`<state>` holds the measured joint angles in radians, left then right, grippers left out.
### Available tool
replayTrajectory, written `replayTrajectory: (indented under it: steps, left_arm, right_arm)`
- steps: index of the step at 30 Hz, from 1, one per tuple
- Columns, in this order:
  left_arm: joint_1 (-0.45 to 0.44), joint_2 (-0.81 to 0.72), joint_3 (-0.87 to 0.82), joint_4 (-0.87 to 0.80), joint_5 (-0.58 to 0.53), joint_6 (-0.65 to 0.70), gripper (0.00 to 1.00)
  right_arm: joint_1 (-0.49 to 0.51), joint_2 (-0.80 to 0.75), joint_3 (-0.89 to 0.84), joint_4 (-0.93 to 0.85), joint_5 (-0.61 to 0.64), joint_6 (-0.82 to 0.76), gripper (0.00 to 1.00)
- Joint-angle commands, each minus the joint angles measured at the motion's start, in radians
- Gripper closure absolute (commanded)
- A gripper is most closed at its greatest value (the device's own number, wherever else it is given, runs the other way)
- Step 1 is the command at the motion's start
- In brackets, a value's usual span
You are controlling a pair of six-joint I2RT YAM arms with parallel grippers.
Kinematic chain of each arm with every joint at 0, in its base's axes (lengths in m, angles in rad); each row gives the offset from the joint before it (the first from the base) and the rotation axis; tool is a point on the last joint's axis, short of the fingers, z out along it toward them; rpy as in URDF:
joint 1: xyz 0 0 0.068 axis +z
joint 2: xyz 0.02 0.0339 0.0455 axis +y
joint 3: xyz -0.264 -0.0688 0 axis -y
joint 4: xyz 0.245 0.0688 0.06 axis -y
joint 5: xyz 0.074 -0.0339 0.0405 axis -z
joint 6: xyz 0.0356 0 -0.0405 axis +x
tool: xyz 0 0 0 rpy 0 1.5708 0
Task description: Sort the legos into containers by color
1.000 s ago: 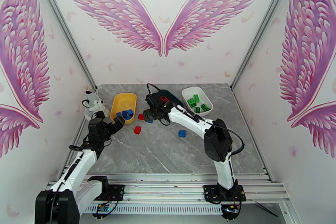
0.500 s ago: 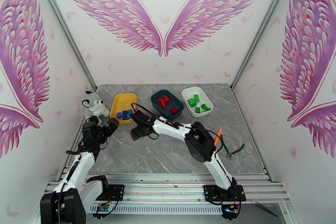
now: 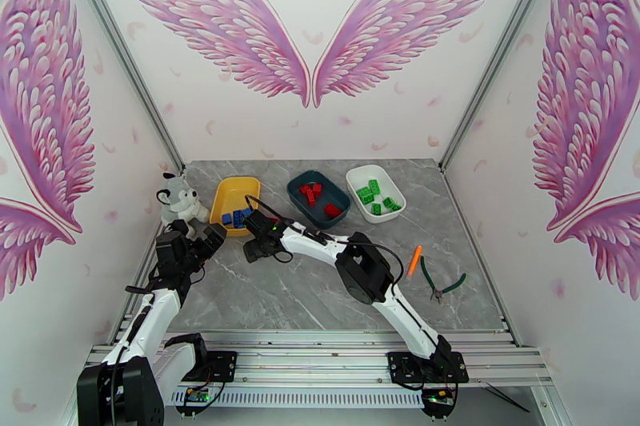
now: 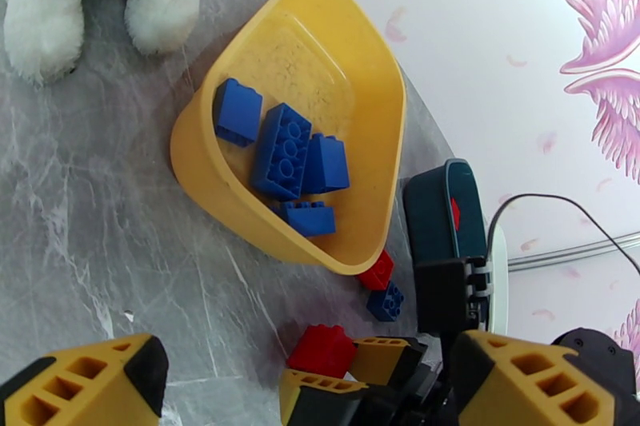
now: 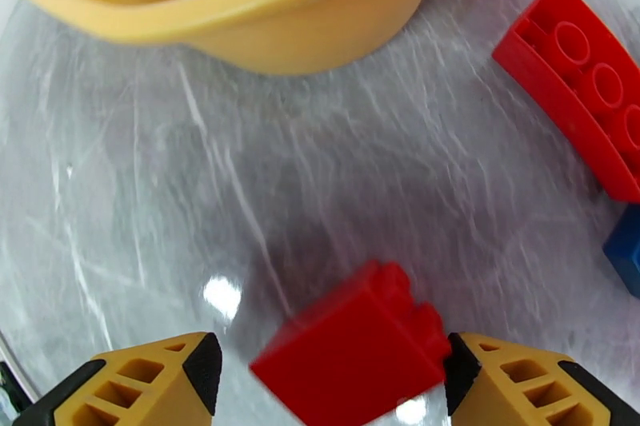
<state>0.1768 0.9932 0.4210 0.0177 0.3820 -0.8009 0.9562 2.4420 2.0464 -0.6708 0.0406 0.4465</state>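
Three trays (image 3: 238,192), one plush husky (image 3: 178,200)

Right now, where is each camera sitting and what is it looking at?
Top external: high behind the arms, looking down at the table; both whole arms show, left gripper and right gripper.
Left wrist: on the left arm, facing the yellow tray holding blue bricks; its own fingers show at the bottom.
Right wrist: low over the table, facing a red brick between its own fingers.
Shared: both wrist views see the yellow tray and that red brick.
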Motion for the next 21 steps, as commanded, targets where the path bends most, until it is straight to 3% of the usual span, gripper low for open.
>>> replayTrajectory:
  steps: [1,14,21]
  left_arm:
    - [0.005,0.013,-0.014,0.021,0.022,-0.005,0.01]
    - [0.004,0.013,-0.016,0.031,0.032,-0.005,0.01]
    - [-0.032,-0.003,-0.002,0.027,0.032,0.014,0.01]
  right_arm:
    - [0.011,0.035,0.046,-0.015,0.049,0.020,0.28]
    - [0.012,-0.123,-0.140,0.048,0.076,0.025,0.54]
    - [-0.003,-0.195,-0.195,0.039,0.121,0.003,0.72]
